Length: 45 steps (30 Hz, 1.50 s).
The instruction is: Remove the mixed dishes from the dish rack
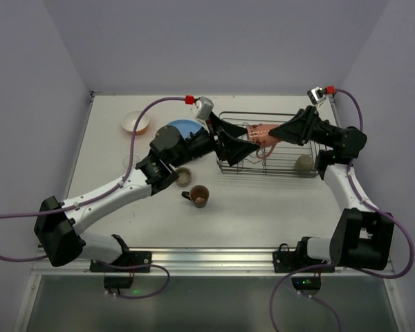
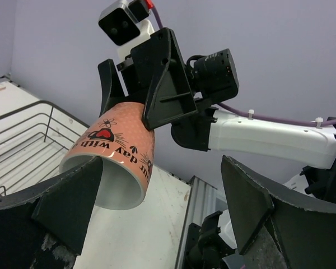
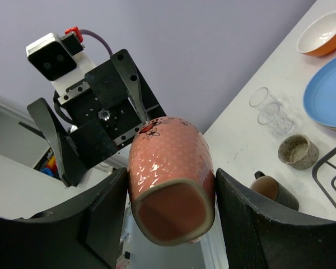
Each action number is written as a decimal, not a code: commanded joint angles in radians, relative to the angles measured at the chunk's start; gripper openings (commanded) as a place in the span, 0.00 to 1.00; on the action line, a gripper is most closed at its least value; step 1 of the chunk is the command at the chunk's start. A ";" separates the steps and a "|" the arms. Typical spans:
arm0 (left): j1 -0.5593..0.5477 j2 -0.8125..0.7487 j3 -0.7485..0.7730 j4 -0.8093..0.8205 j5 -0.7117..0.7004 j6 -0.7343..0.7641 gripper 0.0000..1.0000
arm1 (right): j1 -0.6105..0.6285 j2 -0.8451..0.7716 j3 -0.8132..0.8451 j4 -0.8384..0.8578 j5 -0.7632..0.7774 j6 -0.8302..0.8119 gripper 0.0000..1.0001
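We see the right hand (image 1: pixel 273 133) clamped on a pink mug (image 1: pixel 261 131) and holding it on its side in the air above the dish rack (image 1: pixel 283 115), both fingers pressed against the mug's sides. The left hand (image 1: pixel 241 142) faces it with fingers spread wide, one on either side of the mug's white-lined mouth; we cannot tell whether they touch the rim. Below the right hand, in the rack's corner nearest that arm, sits a pale mug (image 1: pixel 303 163). Behind the left hand, on the worktop (image 1: pixel 263 207), lie a blue plate (image 1: pixel 180 129), an orange bowl (image 1: pixel 136 122) with a white inside, two clear glasses (image 3: pixel 271 112), a beige mug (image 1: pixel 182 175) and a brown mug (image 1: pixel 198 196), all apart from the rack.
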 commanded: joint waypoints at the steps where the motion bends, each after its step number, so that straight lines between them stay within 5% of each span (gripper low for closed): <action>1: 0.007 -0.021 0.003 0.060 -0.014 -0.032 0.91 | 0.003 -0.027 0.038 0.081 0.020 0.022 0.00; 10: 0.000 0.022 0.025 0.086 0.030 -0.078 0.89 | 0.003 -0.024 0.053 0.081 0.030 0.022 0.00; 16: -0.026 0.053 0.023 0.119 0.025 -0.100 0.73 | 0.002 -0.024 0.076 0.079 0.027 0.028 0.00; 22: -0.028 0.058 0.040 0.125 0.015 -0.100 0.38 | 0.003 -0.029 0.072 0.079 0.024 0.022 0.00; 24: -0.028 0.067 0.045 0.125 0.010 -0.101 0.19 | 0.002 -0.035 0.064 0.079 0.026 0.019 0.00; 25: -0.028 0.071 0.051 0.122 0.008 -0.101 0.00 | 0.003 -0.041 0.061 0.079 0.024 0.017 0.00; 35: -0.029 0.076 -0.013 0.289 -0.007 -0.130 0.00 | 0.002 -0.088 0.012 0.118 0.013 0.023 0.00; 37: -0.031 0.071 -0.024 0.333 0.015 -0.127 0.00 | 0.002 -0.090 0.007 0.141 0.013 0.038 0.14; 40: -0.043 0.045 -0.056 0.381 0.018 -0.104 0.00 | 0.002 -0.078 0.009 0.234 0.020 0.109 0.54; 45: -0.055 0.013 -0.076 0.392 0.004 -0.063 0.00 | 0.002 -0.021 0.032 0.447 0.027 0.270 0.99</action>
